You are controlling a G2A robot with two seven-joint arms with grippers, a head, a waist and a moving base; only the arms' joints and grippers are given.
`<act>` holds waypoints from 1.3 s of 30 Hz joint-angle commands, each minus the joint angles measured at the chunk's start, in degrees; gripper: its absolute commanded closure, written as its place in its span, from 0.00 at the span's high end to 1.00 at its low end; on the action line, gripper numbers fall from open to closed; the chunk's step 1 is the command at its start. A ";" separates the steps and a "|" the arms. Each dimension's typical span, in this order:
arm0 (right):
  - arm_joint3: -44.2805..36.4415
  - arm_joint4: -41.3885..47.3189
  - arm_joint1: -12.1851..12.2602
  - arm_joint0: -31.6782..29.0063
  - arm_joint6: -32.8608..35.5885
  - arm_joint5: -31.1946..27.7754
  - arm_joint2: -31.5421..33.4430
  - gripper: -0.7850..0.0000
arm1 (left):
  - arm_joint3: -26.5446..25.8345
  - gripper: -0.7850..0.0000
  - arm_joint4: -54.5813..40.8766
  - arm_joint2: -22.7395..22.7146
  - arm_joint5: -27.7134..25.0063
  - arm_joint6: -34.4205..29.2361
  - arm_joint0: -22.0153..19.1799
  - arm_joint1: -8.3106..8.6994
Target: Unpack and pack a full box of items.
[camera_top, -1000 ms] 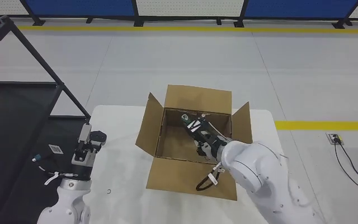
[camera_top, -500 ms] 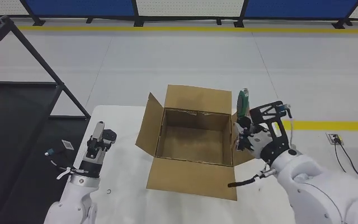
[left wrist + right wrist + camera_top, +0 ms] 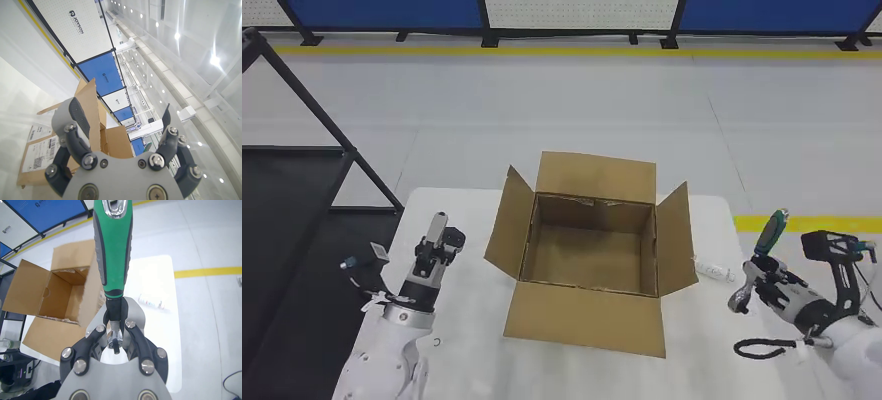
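Gripping green-handled tool (image 3: 113, 247), right gripper (image 3: 115, 312) seemingly past table (image 3: 467, 310) edge; left gripper (image 3: 122, 115) wide.

left arm (image 3: 382, 355) white, rounded | left claw (image 3: 121, 106) grey plate, silver screws, black links | right claw (image 3: 115, 311) alike

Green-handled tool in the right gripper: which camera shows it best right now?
The right wrist view: it shows the green-handled tool close up, green grip and dark neck, pinched in the right gripper. The top view gives it small and upright, to the right of the cardboard box. The left wrist view faces the ceiling and back wall.
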 commanded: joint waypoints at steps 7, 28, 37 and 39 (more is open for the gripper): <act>20.53 -1.51 1.58 9.69 11.91 -4.10 -6.35 0.00 | -0.40 1.00 0.51 0.91 0.18 0.95 -0.26 -0.06; 45.37 -7.39 3.39 22.05 19.95 -7.44 -20.80 0.00 | -0.90 1.00 0.66 -0.04 0.66 2.16 -0.74 0.05; 49.80 -7.44 3.96 25.10 19.95 -6.62 -23.26 0.10 | -1.08 1.00 0.80 -0.36 0.64 2.40 -0.56 0.11; 50.38 -7.31 4.11 25.52 19.95 -6.68 -23.76 0.24 | -1.15 1.00 0.84 -0.40 0.66 2.42 -0.51 0.12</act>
